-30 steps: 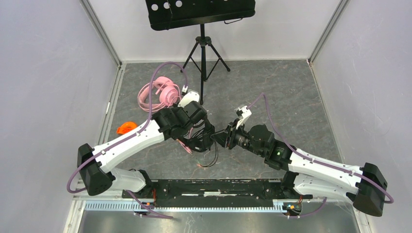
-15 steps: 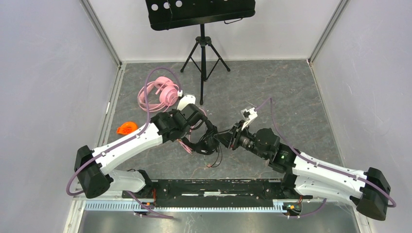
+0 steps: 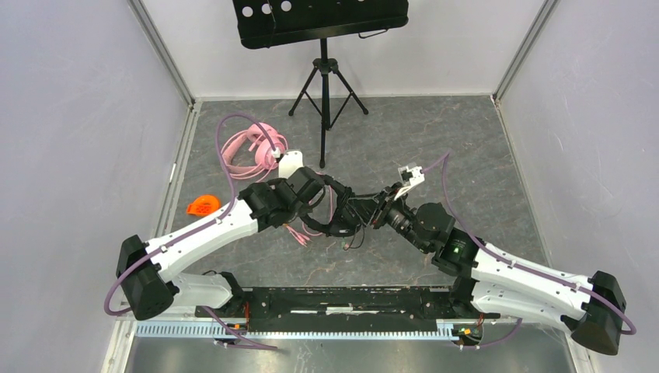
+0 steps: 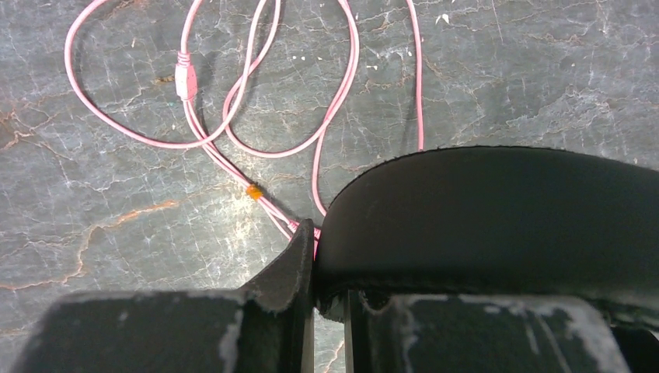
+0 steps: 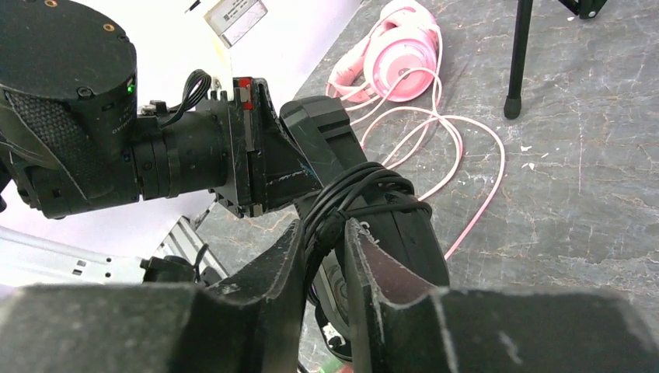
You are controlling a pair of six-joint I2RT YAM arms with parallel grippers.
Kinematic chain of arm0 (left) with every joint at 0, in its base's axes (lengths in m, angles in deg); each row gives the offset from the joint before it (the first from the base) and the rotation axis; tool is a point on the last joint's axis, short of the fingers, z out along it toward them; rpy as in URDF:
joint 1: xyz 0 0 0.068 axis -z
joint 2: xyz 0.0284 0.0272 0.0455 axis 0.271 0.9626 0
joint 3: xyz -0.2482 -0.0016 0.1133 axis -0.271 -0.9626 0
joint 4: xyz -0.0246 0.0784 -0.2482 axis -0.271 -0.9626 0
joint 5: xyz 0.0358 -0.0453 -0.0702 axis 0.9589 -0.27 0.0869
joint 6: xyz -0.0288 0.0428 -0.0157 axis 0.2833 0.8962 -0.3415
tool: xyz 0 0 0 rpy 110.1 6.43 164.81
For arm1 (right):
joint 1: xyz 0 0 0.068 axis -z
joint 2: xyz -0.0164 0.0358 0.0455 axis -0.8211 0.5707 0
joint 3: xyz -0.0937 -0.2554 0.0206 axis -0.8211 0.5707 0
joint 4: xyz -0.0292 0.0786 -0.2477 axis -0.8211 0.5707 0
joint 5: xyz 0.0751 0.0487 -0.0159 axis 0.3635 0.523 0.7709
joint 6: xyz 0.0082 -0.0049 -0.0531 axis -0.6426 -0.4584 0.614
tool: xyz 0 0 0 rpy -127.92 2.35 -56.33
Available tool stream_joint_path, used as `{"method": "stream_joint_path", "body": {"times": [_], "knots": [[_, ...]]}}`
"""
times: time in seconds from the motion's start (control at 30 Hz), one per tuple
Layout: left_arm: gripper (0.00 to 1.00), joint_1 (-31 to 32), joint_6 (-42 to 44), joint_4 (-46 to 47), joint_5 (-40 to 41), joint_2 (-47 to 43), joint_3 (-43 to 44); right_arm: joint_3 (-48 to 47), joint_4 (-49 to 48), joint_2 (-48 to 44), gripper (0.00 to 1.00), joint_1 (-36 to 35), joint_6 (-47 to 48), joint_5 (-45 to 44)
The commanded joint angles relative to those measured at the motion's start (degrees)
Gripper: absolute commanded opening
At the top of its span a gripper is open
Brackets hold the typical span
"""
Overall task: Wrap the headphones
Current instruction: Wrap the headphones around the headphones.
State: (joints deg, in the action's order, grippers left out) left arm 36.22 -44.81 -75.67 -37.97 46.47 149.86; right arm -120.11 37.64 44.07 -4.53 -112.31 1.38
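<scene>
Mid-frame, the left gripper (image 4: 317, 256) clamps the black headphones (image 4: 497, 217) by the band — the right gripper (image 5: 325, 229) pinches their wound black cable (image 5: 365, 186); pink headphones (image 3: 252, 148) lie upper left.

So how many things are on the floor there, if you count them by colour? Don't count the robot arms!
pink headphones: 1
black headphones: 0
black music stand: 1
small orange thing: 1
Total: 3 things (1 black, 1 pink, 1 orange)
</scene>
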Motion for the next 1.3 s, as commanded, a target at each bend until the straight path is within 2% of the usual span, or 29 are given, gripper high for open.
{"method": "stream_joint_path", "body": {"times": [0.0, 0.33, 0.63, 0.87, 1.03, 1.27], "knots": [[0.02, 1.32, -10.59, 14.75, -0.64, -1.99, 1.78, -2.17, -0.25, 1.50, 0.26, -1.37, -0.62, 7.23], [0.02, 1.29, -11.92, 13.35, 5.44, -0.52, 3.14, -3.81, 0.61, 1.74, 0.41, -1.36, -0.14, 8.23], [0.02, 1.30, -9.85, 16.41, 4.27, -0.98, 2.66, -3.30, 1.78, 0.90, 0.36, -1.36, 4.86, 5.55], [0.02, 1.25, -7.36, 19.94, 5.99, -3.53, 0.12, -0.81, 1.85, -7.27, 0.43, -1.36, 7.73, 6.49], [0.02, 1.27, -6.96, 20.28, 5.75, -4.02, 0.20, 0.18, 0.60, -11.10, 0.47, -1.43, 9.44, 4.00], [0.02, 1.31, -6.56, 20.44, 5.80, -4.20, 0.04, -0.57, 1.81, -12.36, 0.45, -1.38, 10.96, 2.33]]}}
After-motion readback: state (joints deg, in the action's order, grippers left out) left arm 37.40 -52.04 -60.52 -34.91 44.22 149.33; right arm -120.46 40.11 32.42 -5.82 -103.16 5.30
